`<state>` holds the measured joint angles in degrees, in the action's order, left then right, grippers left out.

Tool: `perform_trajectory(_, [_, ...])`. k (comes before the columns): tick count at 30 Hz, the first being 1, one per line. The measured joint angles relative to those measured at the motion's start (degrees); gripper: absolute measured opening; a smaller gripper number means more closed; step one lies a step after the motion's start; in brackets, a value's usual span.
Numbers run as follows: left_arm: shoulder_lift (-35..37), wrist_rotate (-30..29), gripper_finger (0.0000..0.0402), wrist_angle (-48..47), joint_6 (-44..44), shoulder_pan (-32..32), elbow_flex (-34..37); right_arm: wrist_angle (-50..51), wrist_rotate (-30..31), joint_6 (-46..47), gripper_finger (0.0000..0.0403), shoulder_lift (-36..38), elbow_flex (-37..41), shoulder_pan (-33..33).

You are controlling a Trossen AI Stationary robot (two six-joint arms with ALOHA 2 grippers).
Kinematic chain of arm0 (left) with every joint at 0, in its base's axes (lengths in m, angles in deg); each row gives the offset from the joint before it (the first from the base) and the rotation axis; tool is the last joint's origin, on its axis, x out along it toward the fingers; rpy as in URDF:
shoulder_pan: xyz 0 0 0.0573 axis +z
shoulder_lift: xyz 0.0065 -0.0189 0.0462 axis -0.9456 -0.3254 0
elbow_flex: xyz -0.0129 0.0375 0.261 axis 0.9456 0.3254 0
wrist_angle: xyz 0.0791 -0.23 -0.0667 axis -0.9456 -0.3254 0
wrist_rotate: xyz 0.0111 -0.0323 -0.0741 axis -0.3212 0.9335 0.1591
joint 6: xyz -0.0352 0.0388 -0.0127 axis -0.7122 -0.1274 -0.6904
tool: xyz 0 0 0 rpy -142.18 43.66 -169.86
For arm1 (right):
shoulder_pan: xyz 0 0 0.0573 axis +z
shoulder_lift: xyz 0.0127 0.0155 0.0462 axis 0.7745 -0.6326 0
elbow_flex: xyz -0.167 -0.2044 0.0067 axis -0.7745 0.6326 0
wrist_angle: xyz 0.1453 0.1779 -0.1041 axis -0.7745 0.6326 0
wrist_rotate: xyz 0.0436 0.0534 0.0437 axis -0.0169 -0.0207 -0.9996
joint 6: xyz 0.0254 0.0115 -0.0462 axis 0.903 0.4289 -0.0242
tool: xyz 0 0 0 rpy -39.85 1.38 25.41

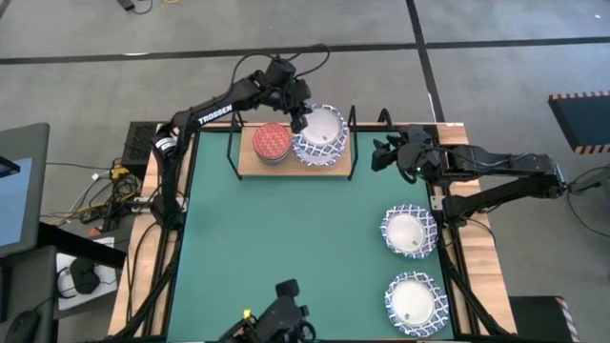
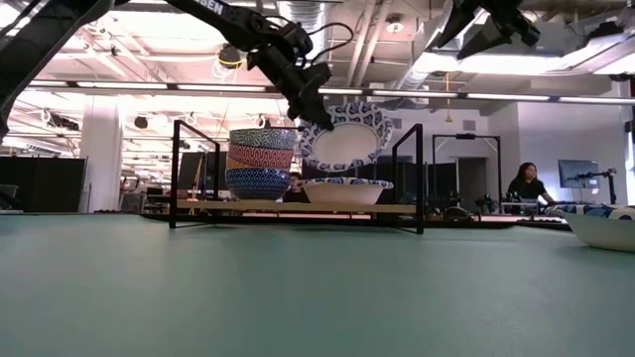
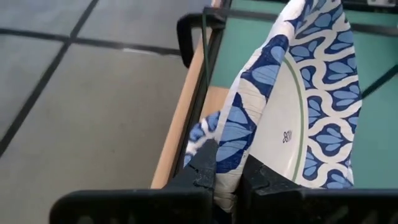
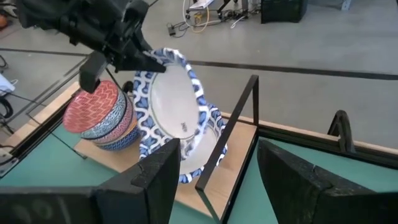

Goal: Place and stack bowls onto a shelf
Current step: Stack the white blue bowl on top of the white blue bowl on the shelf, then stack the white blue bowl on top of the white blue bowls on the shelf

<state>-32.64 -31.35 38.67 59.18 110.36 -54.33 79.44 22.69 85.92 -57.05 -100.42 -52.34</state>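
Note:
My left gripper (image 1: pixel 303 116) hangs over the shelf (image 1: pixel 248 166) at the table's far edge, shut on a wide white bowl with a blue-patterned rim (image 2: pixel 347 141). That bowl stands tilted almost on edge above a second white patterned bowl (image 2: pixel 347 191), which rests on the plank. Beside it on the plank is a stack of small bowls (image 1: pixel 272 143), red-patterned on top and blue at the bottom (image 2: pixel 260 161). My right gripper (image 1: pixel 379 154) is open and holds nothing. It hovers off the shelf's right end and looks at the shelf (image 4: pixel 239 163). My left gripper pinches the held bowl's rim (image 3: pixel 231 158), one finger (image 3: pixel 202 163) on the patterned outside and the other (image 3: pixel 264 180) on the white inside. The fingers slant down from the far left. The bowl is tilted steeply, its lower edge close over the bowl beneath (image 4: pixel 208 155).
Two more white blue-rimmed bowls (image 1: pixel 410 232) (image 1: pixel 415 301) sit on the green mat near the right edge. The shelf's black wire end frames (image 4: pixel 231 134) rise at both ends. A third dark device (image 1: pixel 281 319) sits at the near edge. A person (image 2: pixel 524 183) sits far behind.

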Motion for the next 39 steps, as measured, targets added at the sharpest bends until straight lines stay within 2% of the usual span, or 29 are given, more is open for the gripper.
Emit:
perform_trajectory(5, [-1.52,0.42,0.0021,-0.35,-3.72,-0.78,0.00,0.00,-0.33,0.02,0.0240,0.00,0.00,0.47])
perform_trajectory(11, [-2.38,-0.29,0.0073,-2.91,-8.77,-1.24,0.00,0.07,-0.48,0.00,0.0240,0.00,0.00,1.41])
perform_trajectory(21, [-2.38,-8.72,0.0186,-2.24,-16.01,0.01,0.00,0.41,-0.87,-0.02,0.0240,0.00,0.00,1.14])
perform_trajectory(24, [-2.38,-10.51,0.0200,-1.78,-16.44,0.74,-0.02,1.05,-2.09,0.21,0.0240,-0.02,0.00,1.06])
perform_trajectory(28, [-2.96,-11.05,0.0200,-1.86,-16.36,0.95,-0.10,4.20,-2.62,2.73,0.0240,-0.02,0.00,1.07])
perform_trajectory(32, [-3.36,-8.44,0.0194,-3.16,-17.66,0.03,-0.08,8.65,-5.46,6.26,0.0240,-0.02,0.00,1.07])
perform_trajectory(36, [-2.83,2.01,0.0190,-7.78,-21.70,-0.77,-4.52,16.66,-15.04,11.84,0.0240,-0.22,1.32,1.49])
perform_trajectory(39, [-1.89,4.50,0.0190,-12.14,-21.41,-1.81,-9.76,19.78,-21.69,15.33,0.0240,-0.67,3.75,2.89])
